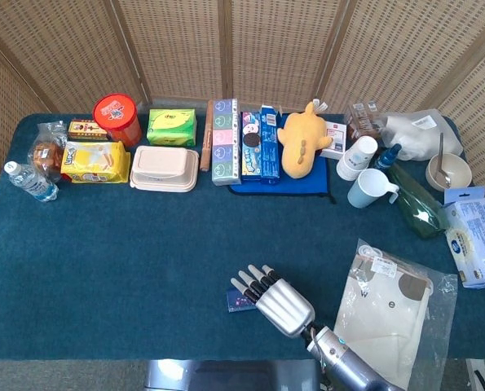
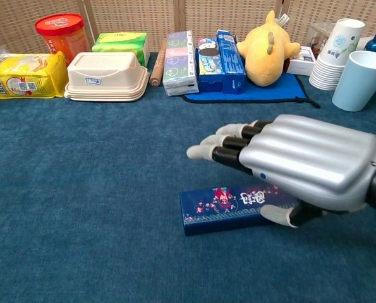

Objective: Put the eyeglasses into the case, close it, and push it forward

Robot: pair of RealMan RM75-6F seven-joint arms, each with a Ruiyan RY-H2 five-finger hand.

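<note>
A dark blue eyeglasses case (image 2: 220, 206) with a red and white print lies with its lid down on the blue cloth, near the front edge; no eyeglasses show. My right hand (image 2: 295, 167) hovers over the case's right half, palm down, fingers (image 2: 222, 144) stretched out and apart above it. Its thumb (image 2: 277, 214) sits against the case's near side. In the head view the right hand (image 1: 279, 301) covers most of the case (image 1: 239, 300). Of the left hand only a fingertip shows, at the head view's left edge.
Along the back stand a red tin (image 1: 116, 117), yellow snack bag (image 1: 95, 160), beige lunch box (image 1: 165, 168), boxes, a yellow plush (image 1: 301, 138) and cups (image 1: 367, 188). A bagged cream garment (image 1: 385, 305) lies right of the hand.
</note>
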